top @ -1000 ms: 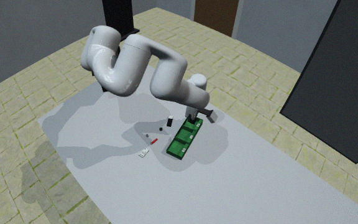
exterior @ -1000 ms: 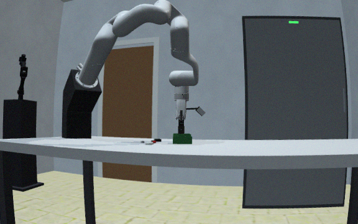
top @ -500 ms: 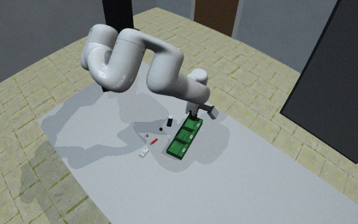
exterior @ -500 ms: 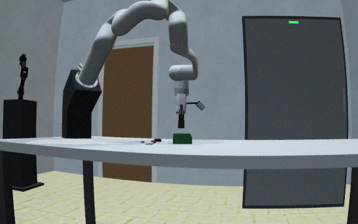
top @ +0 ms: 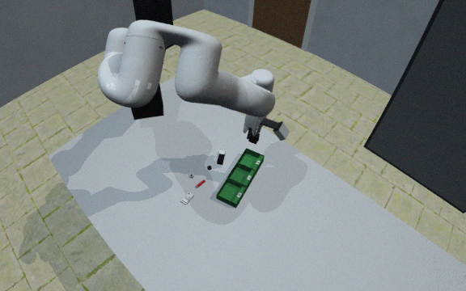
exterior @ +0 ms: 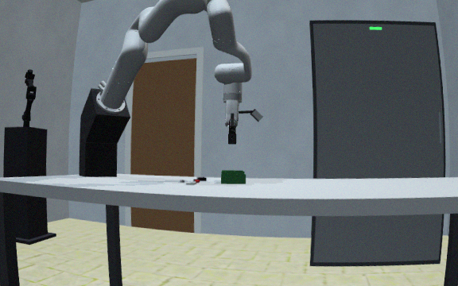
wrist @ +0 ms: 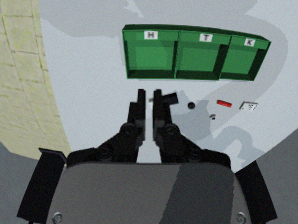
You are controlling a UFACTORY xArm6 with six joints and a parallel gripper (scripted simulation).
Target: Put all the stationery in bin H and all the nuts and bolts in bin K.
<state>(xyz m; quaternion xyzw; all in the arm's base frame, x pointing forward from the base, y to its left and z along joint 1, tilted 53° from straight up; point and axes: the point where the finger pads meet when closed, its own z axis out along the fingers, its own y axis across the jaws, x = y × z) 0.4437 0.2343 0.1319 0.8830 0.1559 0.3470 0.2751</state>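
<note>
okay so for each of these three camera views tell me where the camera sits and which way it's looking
Top: high above the grey table, looking down at the green three-compartment bin; the white arm and its tool show.
Exterior: level with the table's edge, looking across it toward the doors; most of the arm shows.
Wrist: behind the tool's dark fingers, looking down and ahead at the bin; only the tool shows.
All three share the bin and the tool.
</note>
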